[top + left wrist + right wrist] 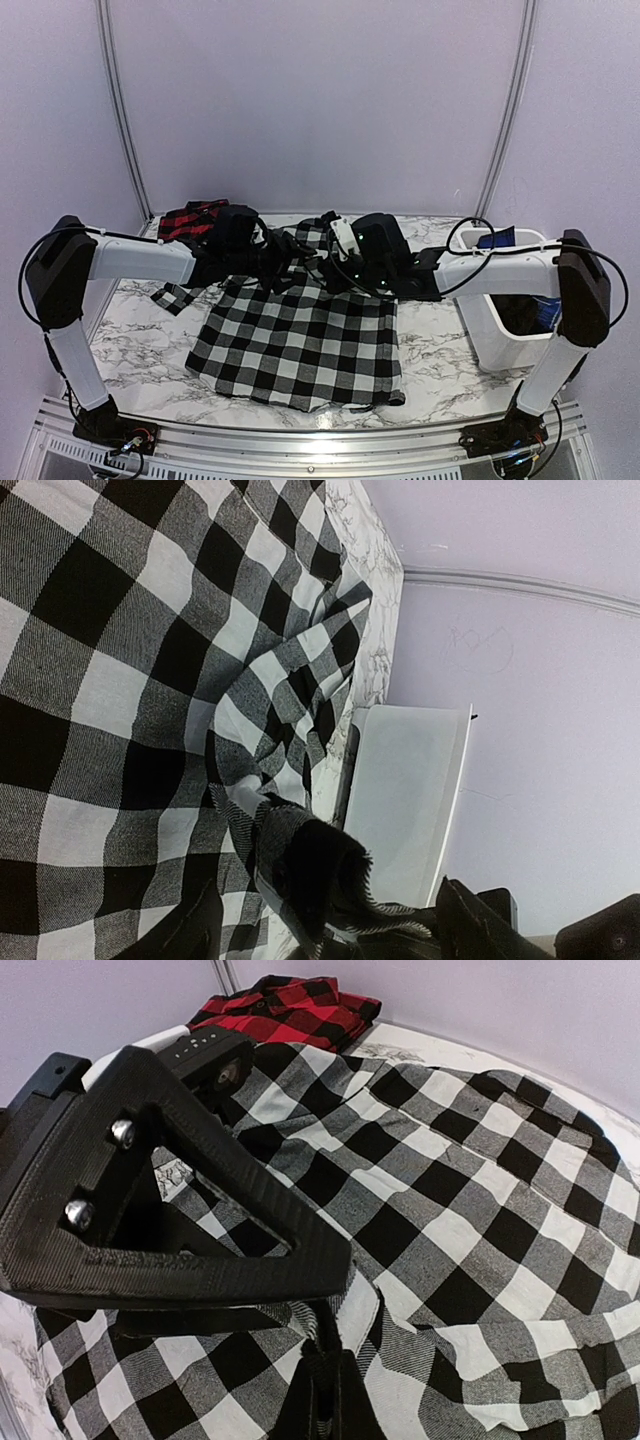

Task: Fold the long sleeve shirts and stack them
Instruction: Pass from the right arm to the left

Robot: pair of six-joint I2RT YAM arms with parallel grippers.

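Observation:
The black-and-white check shirt (pixel 300 345) lies spread on the marble table, its upper part bunched under both grippers. My left gripper (pixel 288 262) is part open around a raised fold of it, which shows in the left wrist view (pixel 305 865) running down between the fingers. My right gripper (pixel 326 270) is shut on a fold of the same shirt (pixel 430 1210), close beside the left gripper's finger (pixel 230 1230). The red-and-black shirt (pixel 190 218) lies folded at the back left, also in the right wrist view (pixel 285 1010). No block letters show.
A white bin (pixel 500 320) stands at the right edge of the table, with something blue (pixel 497 240) in it; it also shows in the left wrist view (pixel 410 790). White walls close the back and sides. A metal rail runs along the near edge.

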